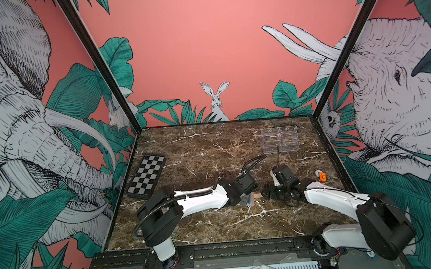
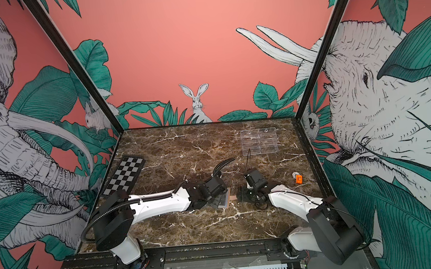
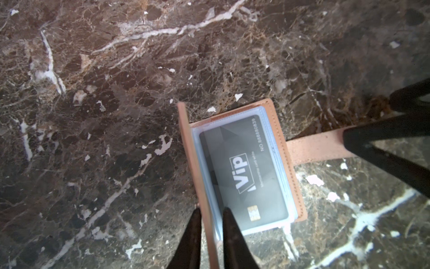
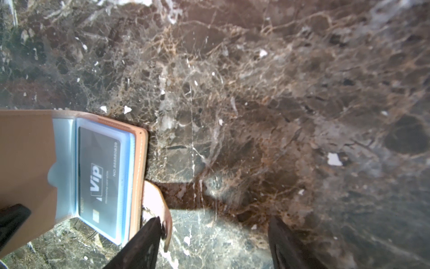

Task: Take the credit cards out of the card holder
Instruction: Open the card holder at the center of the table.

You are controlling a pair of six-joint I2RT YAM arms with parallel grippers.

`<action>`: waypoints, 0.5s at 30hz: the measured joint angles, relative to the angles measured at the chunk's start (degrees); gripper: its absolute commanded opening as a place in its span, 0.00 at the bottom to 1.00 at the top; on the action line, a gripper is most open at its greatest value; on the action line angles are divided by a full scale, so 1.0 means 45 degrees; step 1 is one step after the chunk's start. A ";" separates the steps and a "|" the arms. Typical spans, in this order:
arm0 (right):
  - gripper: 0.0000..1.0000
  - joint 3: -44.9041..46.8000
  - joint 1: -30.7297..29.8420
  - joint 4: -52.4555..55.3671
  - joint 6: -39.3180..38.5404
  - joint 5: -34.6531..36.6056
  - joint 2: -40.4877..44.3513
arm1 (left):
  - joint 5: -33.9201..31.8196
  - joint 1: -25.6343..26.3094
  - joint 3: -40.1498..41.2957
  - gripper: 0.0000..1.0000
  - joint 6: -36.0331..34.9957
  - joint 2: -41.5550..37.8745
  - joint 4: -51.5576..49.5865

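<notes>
The tan card holder [image 3: 290, 149] lies open on the marble in front of both arms, seen small in both top views [image 1: 252, 199] [image 2: 226, 199]. One black "Vip" credit card [image 3: 244, 172] [image 4: 100, 177] shows inside a clear sleeve. My left gripper [image 3: 212, 209] is closing on the holder's raised cover flap, which stands on edge between the two fingers. My right gripper [image 4: 215, 219] is open, and one of its fingers [image 3: 372, 144] rests on the holder's snap tab [image 4: 158, 202]. Any other cards are hidden behind the sleeves.
A black-and-white chequered board [image 1: 147, 175] lies at the left edge of the table. A clear acrylic tiered stand [image 1: 280, 138] stands at the back right. A small orange object [image 1: 322, 176] lies near the right wall.
</notes>
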State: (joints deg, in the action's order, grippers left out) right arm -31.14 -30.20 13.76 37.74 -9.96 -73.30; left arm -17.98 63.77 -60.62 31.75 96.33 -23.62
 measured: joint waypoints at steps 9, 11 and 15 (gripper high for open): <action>0.75 -0.0631 0.0010 0.0544 0.0107 -0.0306 0.1015 | 0.0913 -0.0617 0.1258 0.08 0.1030 -0.0899 0.1005; 0.75 -0.0869 0.0034 0.0544 0.0243 -0.0466 0.1379 | 0.1151 -0.0743 0.1613 0.08 0.1365 -0.1132 0.1345; 0.75 -0.1161 0.0044 0.0359 0.0695 -0.1030 0.1773 | 0.1511 -0.0971 0.2385 0.06 0.2103 -0.1671 0.1977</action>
State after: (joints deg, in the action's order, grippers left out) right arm -36.36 -30.00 15.38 40.86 -14.59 -65.32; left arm -11.18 59.40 -49.89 41.21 88.82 -14.72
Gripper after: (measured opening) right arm 0.751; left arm 0.074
